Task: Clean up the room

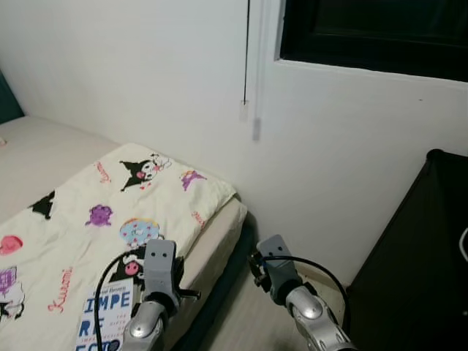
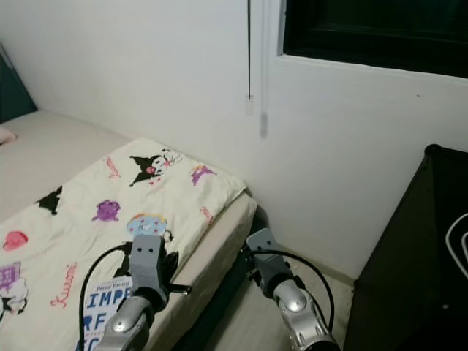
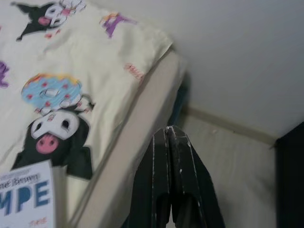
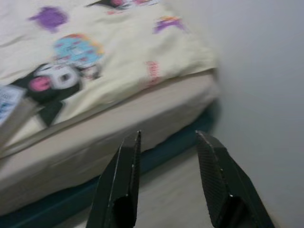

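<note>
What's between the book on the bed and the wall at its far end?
Only the cartoon-print blanket lies between the book and the wall, per the left eye view.

Below my black claw [image 3: 168, 137], a cream blanket [image 1: 110, 219] with black, purple and blue cartoon prints, and a blue-lettered white book [image 1: 102, 318].

The room is lit softly and evenly. The white wall [image 1: 146, 66] looks bright and the window [image 1: 380, 33] is black. A dark shadow sits under the bed's [image 1: 219, 241] edge. The head pictures are fairly sharp. The wrist pictures are blurry, and the blanket [image 4: 95, 52] looks smeared. There is no glare.
</note>
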Controlling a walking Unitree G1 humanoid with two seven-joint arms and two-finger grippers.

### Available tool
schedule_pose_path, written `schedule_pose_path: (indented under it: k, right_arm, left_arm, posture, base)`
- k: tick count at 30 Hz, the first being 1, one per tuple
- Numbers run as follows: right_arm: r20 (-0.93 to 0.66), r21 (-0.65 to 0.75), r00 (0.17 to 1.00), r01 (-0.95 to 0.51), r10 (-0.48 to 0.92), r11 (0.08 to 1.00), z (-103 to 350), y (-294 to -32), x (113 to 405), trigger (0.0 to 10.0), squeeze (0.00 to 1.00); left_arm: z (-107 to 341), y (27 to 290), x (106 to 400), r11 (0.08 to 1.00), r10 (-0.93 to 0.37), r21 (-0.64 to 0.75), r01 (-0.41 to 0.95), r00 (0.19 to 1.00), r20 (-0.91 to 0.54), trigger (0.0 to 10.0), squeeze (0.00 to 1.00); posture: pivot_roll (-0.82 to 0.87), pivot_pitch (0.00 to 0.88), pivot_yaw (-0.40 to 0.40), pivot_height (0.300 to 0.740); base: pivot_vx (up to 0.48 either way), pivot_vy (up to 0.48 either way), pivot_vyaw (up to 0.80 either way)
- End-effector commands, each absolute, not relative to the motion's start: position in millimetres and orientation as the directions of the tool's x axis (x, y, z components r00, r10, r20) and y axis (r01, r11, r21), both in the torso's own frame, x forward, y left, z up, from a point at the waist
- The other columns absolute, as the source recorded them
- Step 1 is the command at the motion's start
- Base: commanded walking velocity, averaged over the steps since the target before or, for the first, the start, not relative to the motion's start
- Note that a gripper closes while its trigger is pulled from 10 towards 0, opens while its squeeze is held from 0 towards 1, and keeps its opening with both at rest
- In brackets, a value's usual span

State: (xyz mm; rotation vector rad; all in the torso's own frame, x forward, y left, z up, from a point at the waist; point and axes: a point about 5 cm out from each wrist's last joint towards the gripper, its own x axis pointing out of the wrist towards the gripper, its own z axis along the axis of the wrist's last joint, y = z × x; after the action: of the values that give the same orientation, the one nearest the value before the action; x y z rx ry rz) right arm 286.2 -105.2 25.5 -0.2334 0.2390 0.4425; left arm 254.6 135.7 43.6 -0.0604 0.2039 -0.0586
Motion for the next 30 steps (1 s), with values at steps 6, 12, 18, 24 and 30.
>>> schedule_pose_path:
  k: [6, 12, 18, 24, 30]
  right_arm:
    - [-0.283, -0.187, 0.867, -0.470, 0.411, 0.863, 25.1, -102.2, 285.1, 10.0, 0.00]
    - [-0.282, -0.187, 0.864, -0.476, 0.418, 0.859, 25.3, -100.2, 284.3, 10.0, 0.00]
    - [-0.264, -0.171, 0.873, -0.461, 0.411, 0.871, 28.5, -100.6, 286.6, 10.0, 0.00]
    - [-0.251, -0.166, 0.881, -0.448, 0.401, 0.879, 30.8, -101.1, 288.6, 10.0, 0.00]
    - [-0.255, -0.173, 0.878, -0.453, 0.405, 0.875, 30.4, -101.4, 288.5, 10.0, 0.00]
  left_arm:
    - [43.1, 136.7, 253.6, 0.997, -0.064, -0.045, 0.056, 0.979, -0.195, 10.0, 0.00]
    - [43.9, 135.5, 253.2, 0.997, -0.066, -0.042, 0.059, 0.981, -0.182, 10.0, 0.00]
    - [45.9, 138.7, 254.4, 0.999, -0.044, -0.021, 0.041, 0.985, -0.168, 10.0, 0.00]
    - [46.5, 142.4, 254.6, 1.000, -0.025, -0.020, 0.022, 0.986, -0.164, 10.0, 0.00]
    - [46.5, 142.3, 254.7, 1.000, -0.027, -0.019, 0.024, 0.986, -0.162, 10.0, 0.00]
  posture:
    - [-0.04, 0.000, -0.023, 0.740]
    - [-0.04, 0.000, -0.025, 0.740]
    - [-0.04, 0.000, -0.025, 0.740]
    - [-0.03, 0.000, -0.026, 0.740]
    - [-0.03, 0.000, -0.027, 0.740]
  base:
    - [0.000, 0.000, 0.11]
    - [0.000, 0.000, 0.77]
    - [0.000, 0.000, 0.80]
    - [0.000, 0.000, 0.80]
    - [0.000, 0.000, 0.80]
